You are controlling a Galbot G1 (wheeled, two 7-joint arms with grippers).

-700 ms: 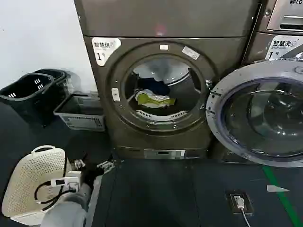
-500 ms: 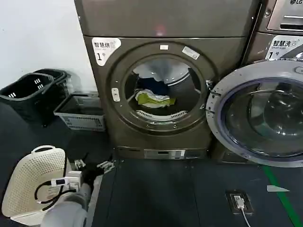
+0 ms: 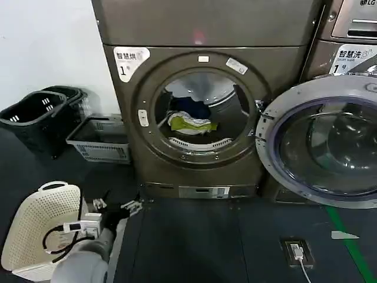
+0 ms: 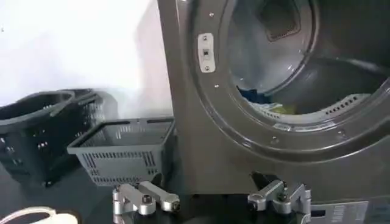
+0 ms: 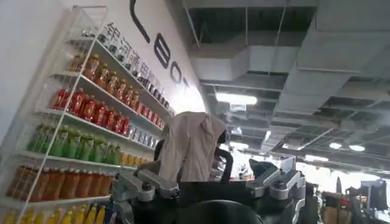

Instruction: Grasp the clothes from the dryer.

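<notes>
The bronze-brown dryer [image 3: 194, 23] stands straight ahead with its grey-rimmed glass door [image 3: 321, 141] swung open to the right. Inside the drum lie the clothes [image 3: 191, 122], yellow-green and white pieces with a navy piece behind them. My left gripper [image 3: 118, 206] hovers low over the dark floor, in front of and left of the dryer, open and holding nothing. In the left wrist view that gripper [image 4: 211, 205] points at the dryer's lower front [image 4: 183, 122], with the clothes [image 4: 268, 106] up inside the porthole. My right gripper [image 5: 210, 190] is open and faces away toward a drinks shelf.
A white perforated basket [image 3: 38, 227] sits on the floor beside my left arm. Black baskets [image 3: 35, 118] and a grey basket [image 3: 100, 138] stand against the wall left of the dryer. A like machine [image 3: 353, 23] stands at the right. A floor socket [image 3: 297, 252] lies front right.
</notes>
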